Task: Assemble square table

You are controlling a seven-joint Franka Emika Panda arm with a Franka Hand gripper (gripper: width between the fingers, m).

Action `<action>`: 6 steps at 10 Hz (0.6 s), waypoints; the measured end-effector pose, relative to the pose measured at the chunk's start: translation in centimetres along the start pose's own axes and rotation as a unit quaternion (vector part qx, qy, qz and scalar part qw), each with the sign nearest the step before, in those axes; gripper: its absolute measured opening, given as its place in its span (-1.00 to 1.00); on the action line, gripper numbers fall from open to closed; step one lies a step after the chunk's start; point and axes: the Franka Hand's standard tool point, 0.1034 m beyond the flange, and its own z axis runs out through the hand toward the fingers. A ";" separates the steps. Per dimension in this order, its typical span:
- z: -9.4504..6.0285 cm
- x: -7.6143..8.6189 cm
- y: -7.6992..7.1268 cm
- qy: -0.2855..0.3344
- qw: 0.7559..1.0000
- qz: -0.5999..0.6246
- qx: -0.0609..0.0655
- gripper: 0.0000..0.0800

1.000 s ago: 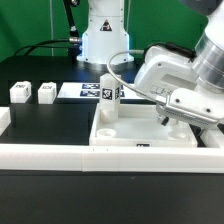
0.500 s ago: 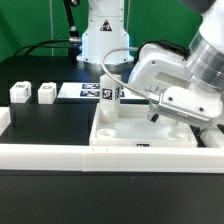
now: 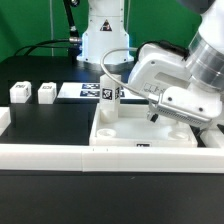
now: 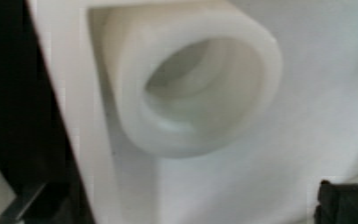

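Tabletop [image 3: 135, 135] sat butted against border wall [image 3: 50, 157], probably for bracing. One leg [image 3: 109, 95] stood upright in its corner. Gripper [image 4: 190, 200] hung with fingers wide apart, empty, over a vacant socket [image 4: 194, 95], likely sighting the next leg's seat.

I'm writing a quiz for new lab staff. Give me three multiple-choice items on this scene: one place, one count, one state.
1. Where does the upright leg stand?
A on the marker board
B inside the square top
C on the long border wall

2. How many leg blocks sit on the black table, outside the top?
A one
B two
C four

3. How is the gripper?
A open, holding nothing
B shut on a leg
C shut on the top's rim

Answers:
1. B, the leg rises from the top's corner on the exterior view's left.
2. B, two blocks sit side by side on the table.
3. A, the wrist view shows the fingertips wide apart with nothing gripped between them.
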 end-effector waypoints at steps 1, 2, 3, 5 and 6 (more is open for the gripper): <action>-1.9 0.5 -1.0 -0.011 1.000 0.020 0.004 0.62; -3.6 1.2 -2.4 -0.019 1.000 0.021 0.008 0.62; -4.9 1.7 -4.8 -0.025 0.999 0.034 0.013 0.62; -4.4 2.6 -10.3 -0.020 0.995 0.099 0.020 0.62; -4.0 2.3 -12.7 -0.036 0.991 0.130 0.006 0.62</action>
